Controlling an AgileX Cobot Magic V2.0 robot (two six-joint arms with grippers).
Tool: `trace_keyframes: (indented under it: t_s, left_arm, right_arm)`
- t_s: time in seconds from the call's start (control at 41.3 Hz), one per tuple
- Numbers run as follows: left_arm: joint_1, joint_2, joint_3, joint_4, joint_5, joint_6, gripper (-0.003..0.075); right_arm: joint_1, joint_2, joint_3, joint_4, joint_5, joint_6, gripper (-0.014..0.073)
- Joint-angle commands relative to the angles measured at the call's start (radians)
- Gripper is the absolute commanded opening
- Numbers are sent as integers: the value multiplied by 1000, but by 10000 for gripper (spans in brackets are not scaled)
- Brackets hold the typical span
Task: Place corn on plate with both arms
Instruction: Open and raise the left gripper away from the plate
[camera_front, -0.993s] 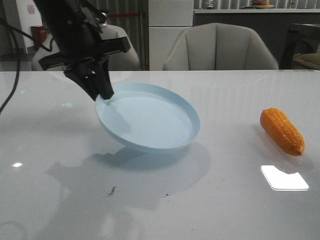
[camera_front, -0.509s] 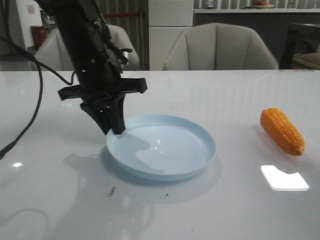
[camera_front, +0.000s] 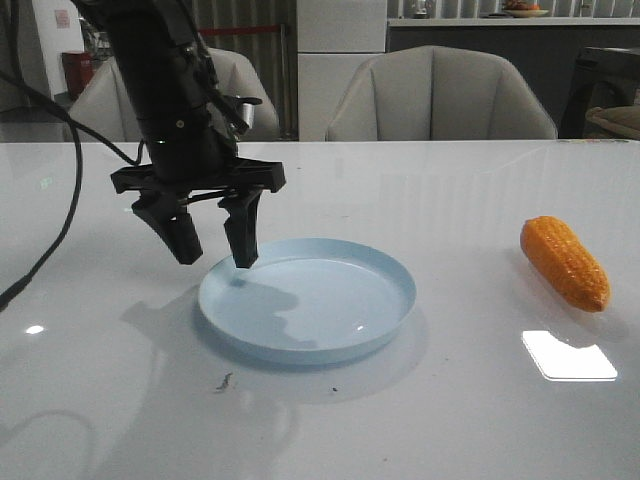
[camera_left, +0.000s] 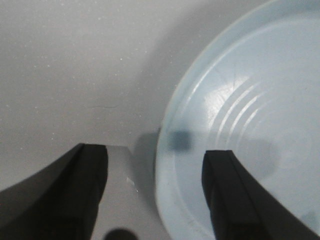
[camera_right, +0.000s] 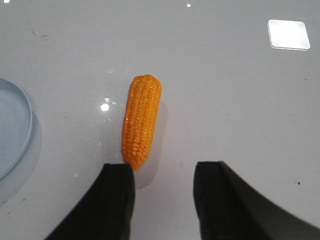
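The pale-blue plate (camera_front: 307, 298) lies flat on the white table, left of centre. My left gripper (camera_front: 212, 250) hangs open just above its left rim, one finger over the plate (camera_left: 240, 115) and one outside it. The orange corn (camera_front: 564, 262) lies on the table at the right. In the right wrist view my right gripper (camera_right: 162, 172) is open above the table, and the corn (camera_right: 142, 120) lies just beyond its fingertips, its tapered end near one finger. The right arm does not show in the front view.
Beige chairs (camera_front: 438, 95) stand behind the table's far edge. A bright light reflection (camera_front: 568, 355) lies on the table near the corn. The left arm's black cable (camera_front: 50, 190) hangs at the far left. A small dark speck (camera_front: 224, 381) lies in front of the plate.
The left gripper lowered the tilted plate flat onto the table, then opened and let go of its rim. The corn has not moved.
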Motion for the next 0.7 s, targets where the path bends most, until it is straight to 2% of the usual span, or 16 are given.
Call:
trace_keyframes:
  t_s: [0.0, 0.266, 0.533, 0.678]
  left_arm:
    - [-6, -62, -31, -11, 13, 21, 481]
    - [-2, -73, -33, 66, 34, 28, 403]
    - [-2, -234, -33, 167, -136, 6, 322]
    - [-2, -371, -33, 301, -203, -74, 283]
  right_arm:
    - [-6, -5, -38, 4, -66, 1, 407]
    - [-6, 0, -38, 4, -33, 1, 407]
    - [-6, 60, -76, 4, 41, 1, 407]
    - [-6, 133, -159, 4, 77, 1, 407]
